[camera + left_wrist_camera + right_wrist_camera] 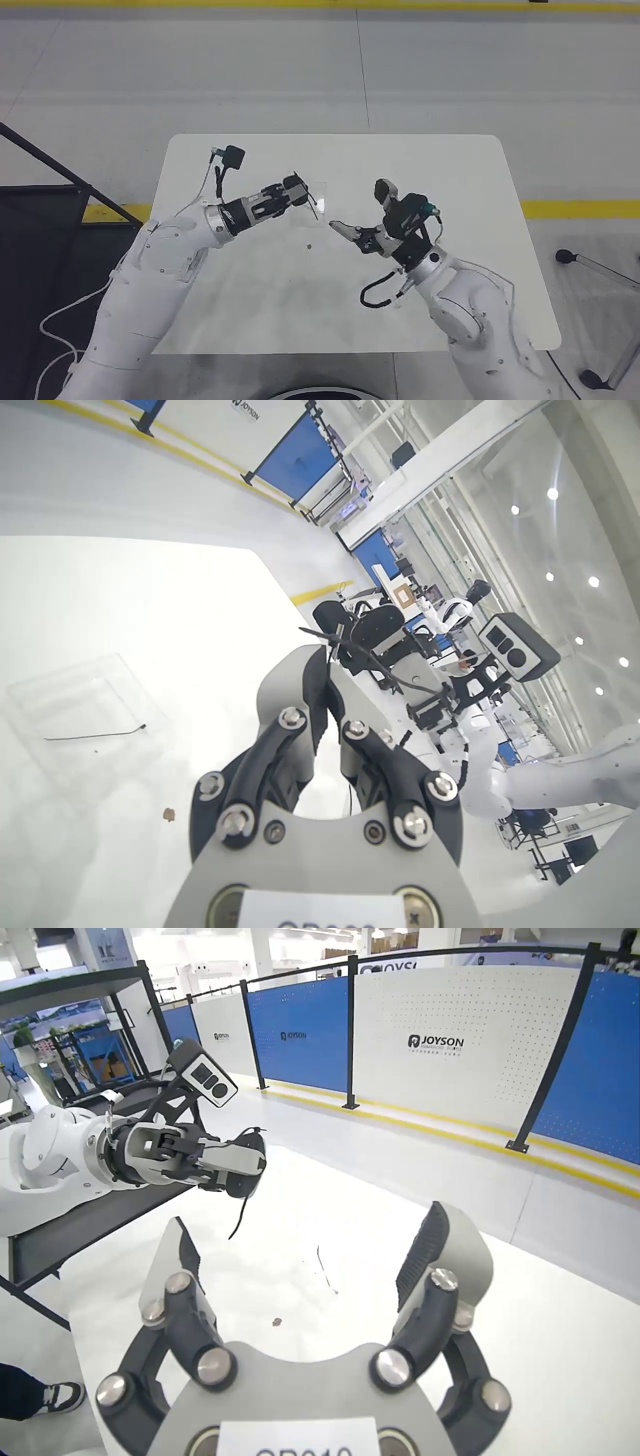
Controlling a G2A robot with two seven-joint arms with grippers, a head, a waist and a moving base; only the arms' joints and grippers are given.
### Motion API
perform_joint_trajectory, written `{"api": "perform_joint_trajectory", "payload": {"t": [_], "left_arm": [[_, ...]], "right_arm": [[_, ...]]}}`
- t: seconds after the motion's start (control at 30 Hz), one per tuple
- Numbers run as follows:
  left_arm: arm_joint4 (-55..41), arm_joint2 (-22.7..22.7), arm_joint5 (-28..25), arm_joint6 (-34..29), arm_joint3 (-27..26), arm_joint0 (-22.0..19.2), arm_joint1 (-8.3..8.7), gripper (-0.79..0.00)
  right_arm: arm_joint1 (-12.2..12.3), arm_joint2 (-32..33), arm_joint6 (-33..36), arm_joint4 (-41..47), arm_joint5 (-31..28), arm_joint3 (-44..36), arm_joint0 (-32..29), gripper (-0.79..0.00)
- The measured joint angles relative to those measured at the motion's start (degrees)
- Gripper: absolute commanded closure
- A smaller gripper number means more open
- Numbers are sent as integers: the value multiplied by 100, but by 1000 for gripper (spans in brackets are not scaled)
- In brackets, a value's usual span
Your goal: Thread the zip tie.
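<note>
Our left claw (303, 192) is clamped on the zip tie (240, 1219), above the bench (450, 180). Our right claw (340, 228), jaws apart, sits at its 4 o'clock. The dangling tail may sway, so we could miss it or twist it loose.

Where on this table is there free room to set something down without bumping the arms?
The far right of the table, beyond the right gripper, is bare; so is the near strip between the left arm and the right arm. The middle is crowded: the left gripper holds a zip tie by the clear tray, where a second zip tie lies.
</note>
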Motion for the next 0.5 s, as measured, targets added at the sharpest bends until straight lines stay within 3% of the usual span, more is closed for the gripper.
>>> {"api": "perform_joint_trajectory", "payload": {"t": [0.23, 0.37, 0.5], "left_arm": [[71, 0, 28, 63, -41, 28, 1, 0], [465, 2, 137, 477, -279, 190, -2, 0], [887, 55, 110, 813, -427, 310, -10, 0]], "right_arm": [[-9, -111, 99, 215, -137, 89, -23, -785], [-67, -233, 640, 1252, 168, 477, 183, -785], [-92, -232, 1202, 2547, 74, 822, 396, -785]]}}
